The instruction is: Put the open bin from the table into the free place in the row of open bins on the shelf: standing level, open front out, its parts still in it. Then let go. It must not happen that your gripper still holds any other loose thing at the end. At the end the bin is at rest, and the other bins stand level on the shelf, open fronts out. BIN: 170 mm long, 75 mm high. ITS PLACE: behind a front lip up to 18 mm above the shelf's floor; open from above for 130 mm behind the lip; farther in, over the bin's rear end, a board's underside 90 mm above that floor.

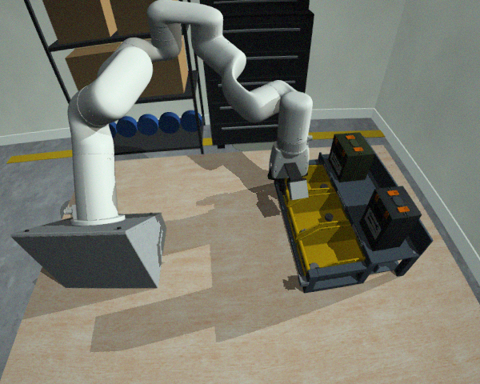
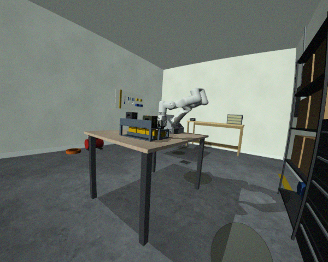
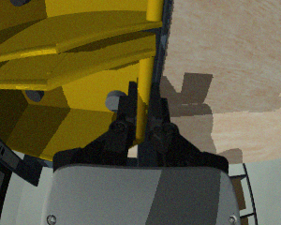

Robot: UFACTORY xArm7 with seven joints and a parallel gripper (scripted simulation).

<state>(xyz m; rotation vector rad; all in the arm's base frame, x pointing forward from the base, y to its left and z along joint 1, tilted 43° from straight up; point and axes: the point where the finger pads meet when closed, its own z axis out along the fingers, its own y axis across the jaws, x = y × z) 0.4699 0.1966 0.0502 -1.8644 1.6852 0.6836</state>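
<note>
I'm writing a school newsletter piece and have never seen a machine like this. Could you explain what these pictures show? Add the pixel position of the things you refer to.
The machine is one white, jointed robot arm (image 1: 128,78) (image 2: 189,100) mounted on a wooden table (image 1: 248,326) (image 2: 147,144). One picture looks down from above, one looks across the room, and one looks out from the arm's wrist. On the table stands a dark shelf (image 1: 333,273) (image 2: 135,121) with a row of yellow open bins; two dark boxes sit on its upper board. The end effector (image 1: 297,183) (image 3: 142,94) is shut on the front edge of the end bin (image 3: 141,84), one finger inside and one outside. Small round parts lie in the bins.
</note>
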